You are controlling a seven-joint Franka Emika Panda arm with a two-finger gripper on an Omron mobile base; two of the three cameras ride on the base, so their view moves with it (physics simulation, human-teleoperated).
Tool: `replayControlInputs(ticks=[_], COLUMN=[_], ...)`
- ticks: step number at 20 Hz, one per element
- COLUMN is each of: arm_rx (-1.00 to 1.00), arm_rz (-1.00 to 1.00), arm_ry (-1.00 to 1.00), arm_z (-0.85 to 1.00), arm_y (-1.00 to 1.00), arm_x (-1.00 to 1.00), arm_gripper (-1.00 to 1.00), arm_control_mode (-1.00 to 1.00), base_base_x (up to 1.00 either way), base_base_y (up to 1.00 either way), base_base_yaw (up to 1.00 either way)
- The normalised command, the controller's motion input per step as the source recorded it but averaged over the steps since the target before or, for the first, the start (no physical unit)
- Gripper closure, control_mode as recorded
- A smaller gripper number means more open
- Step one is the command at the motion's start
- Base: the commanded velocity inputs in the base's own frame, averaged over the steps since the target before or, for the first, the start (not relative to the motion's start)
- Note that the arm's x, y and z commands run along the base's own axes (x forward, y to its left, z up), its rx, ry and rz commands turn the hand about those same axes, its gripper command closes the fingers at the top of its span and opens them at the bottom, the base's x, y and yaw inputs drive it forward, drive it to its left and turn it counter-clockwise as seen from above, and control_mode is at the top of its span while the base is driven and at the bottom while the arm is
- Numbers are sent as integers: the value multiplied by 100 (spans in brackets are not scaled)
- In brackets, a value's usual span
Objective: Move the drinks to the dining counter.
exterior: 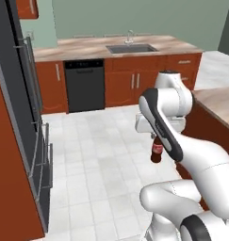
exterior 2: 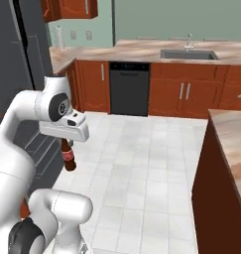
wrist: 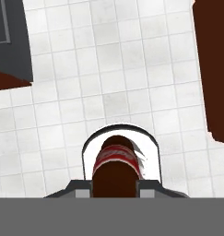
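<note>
While pincer [wrist: 114,188] clamps it, cola bottle [exterior: 156,150] hangs upright.

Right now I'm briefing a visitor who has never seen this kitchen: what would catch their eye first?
The white arm in the foreground, its jaws shut on a cola bottle hanging over the pale tiled floor. Beyond it, the far counter with a sink above red-brown cabinets and a black dishwasher.

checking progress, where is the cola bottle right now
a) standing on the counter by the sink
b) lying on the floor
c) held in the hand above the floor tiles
c, the cola bottle hangs upright from the shut hand over the white floor tiles, far from the sink counter.
</note>
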Motion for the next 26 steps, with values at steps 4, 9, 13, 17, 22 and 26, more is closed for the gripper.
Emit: replayControlInputs(ticks=[4, 9, 13, 17, 22, 26], arm_rx=[0, 0, 0, 0, 0, 0], arm_rz=[0, 0, 0, 0, 0, 0], arm_ry=[0, 0, 0, 0, 0, 0], arm_z=[0, 0, 0, 0, 0, 0], arm_y=[0, 0, 0, 0, 0, 0], arm_x=[0, 0, 0, 0, 0, 0], arm_gripper=[100, 100, 100, 100, 100, 100], arm_control_mode=[100, 100, 100, 100, 100, 100], base_base_x=[100, 100, 100, 100, 100, 100], base_base_y=[70, 27, -14, -31, -20, -8], base_base_yaw=[-15, -11, -3, -1, -3, -1])
